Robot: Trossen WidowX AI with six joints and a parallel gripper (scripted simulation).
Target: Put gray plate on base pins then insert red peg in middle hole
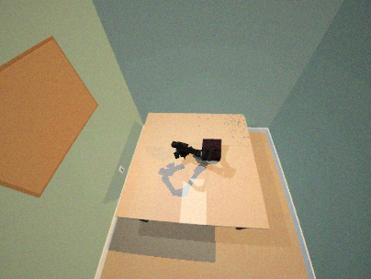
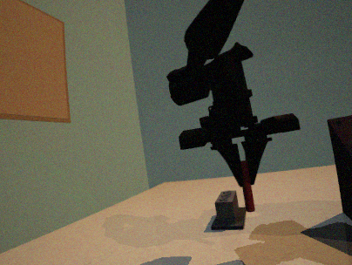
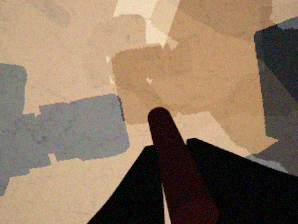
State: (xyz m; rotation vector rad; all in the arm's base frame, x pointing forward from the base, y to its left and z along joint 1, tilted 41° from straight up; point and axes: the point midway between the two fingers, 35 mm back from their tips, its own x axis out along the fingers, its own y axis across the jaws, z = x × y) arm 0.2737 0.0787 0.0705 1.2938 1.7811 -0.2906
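Red cylindrical peg (image 2: 247, 186) hangs upright between the dark fingers of your parallel-jaw gripper (image 2: 245, 180), clamped near its top with the lower end free above the pale tabletop (image 2: 174, 205). Judging by that, you are in the second half of the job: carrying the peg to its hole. Just beside it, to the left in the exterior view, the gray rectangular plate (image 2: 226, 205) sits on the dark flat base (image 2: 228, 224); whether it lies flat on both pins you cannot tell from here, and the middle hole is too small to make out. Next, you would shift the peg over the plate's centre, keep it vertical, then lower before releasing. A dark box (image 1: 211, 149) stands nearby.
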